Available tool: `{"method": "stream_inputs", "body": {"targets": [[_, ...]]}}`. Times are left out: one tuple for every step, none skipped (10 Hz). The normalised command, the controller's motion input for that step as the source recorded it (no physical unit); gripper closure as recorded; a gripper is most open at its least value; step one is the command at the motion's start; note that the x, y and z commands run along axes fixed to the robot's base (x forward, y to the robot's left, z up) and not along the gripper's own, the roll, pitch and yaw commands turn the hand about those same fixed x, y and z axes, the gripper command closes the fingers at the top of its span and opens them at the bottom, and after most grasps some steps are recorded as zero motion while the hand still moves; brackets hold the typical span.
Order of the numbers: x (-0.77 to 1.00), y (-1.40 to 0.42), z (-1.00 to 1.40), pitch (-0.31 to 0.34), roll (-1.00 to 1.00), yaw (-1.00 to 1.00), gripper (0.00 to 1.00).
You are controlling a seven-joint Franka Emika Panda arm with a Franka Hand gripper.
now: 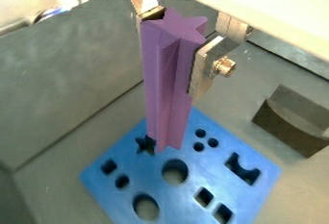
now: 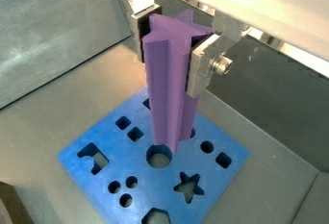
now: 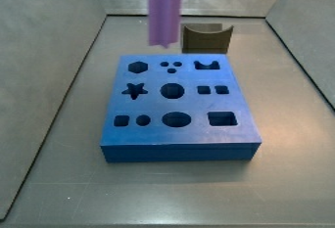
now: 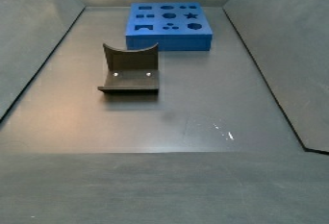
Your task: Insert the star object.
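My gripper [image 1: 174, 36] is shut on the top of a long purple star-shaped prism [image 1: 164, 84] and holds it upright; it shows the same way in both wrist views [image 2: 171, 40]. The flat silver fingers [image 1: 206, 62] clamp it on two sides. Below lies the blue board [image 1: 213, 165] with several shaped holes. Its star hole [image 2: 189, 183] lies to one side of the prism's lower end. In a side view the prism [image 3: 164, 7] hangs well above the board's far edge, apart from the star hole [image 3: 133, 90]; the gripper itself is out of that view.
The dark fixture [image 3: 206, 38] stands just behind the board [image 3: 177, 152], and in a side view [image 4: 130, 69] it sits in front of the board [image 4: 167, 43]. Grey walls enclose the floor on the sides.
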Motion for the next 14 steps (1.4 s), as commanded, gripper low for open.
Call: {"method": "stream_inputs", "body": {"targets": [[-0.41,0.24,-0.95,-0.034,-0.07,-0.82,1.00],[-0.38,0.04,-0.95,-0.077,0.00,-0.85,1.00],[-0.19,0.00,-0.83,-0.083,-0.01,-0.67,1.00],[-0.15,-0.01,-0.69,-0.074,0.00,-0.55,1.00],[-0.18,-0.11,-0.58,-0.033,0.04,-0.42,1.00],[-0.06,-0.16,-0.49,0.000,0.14,-0.29,1.00],[-0.11,-0.12,-0.44,0.004,0.17,-0.23,1.00],[-0.21,-0.07,-0.38,0.000,0.16,-0.06,1.00],[-0.24,-0.02,-0.28,0.000,0.17,0.00,1.00],[-0.29,0.00,-0.24,-0.006,0.16,0.04,1.00],[-0.28,-0.01,-0.28,-0.041,0.16,0.09,1.00],[-0.11,-0.07,-0.37,-0.034,0.12,0.07,1.00],[0.07,-0.07,-0.55,-0.047,0.04,0.00,1.00],[0.01,-0.01,-0.75,-0.136,0.00,-0.12,1.00]]}}
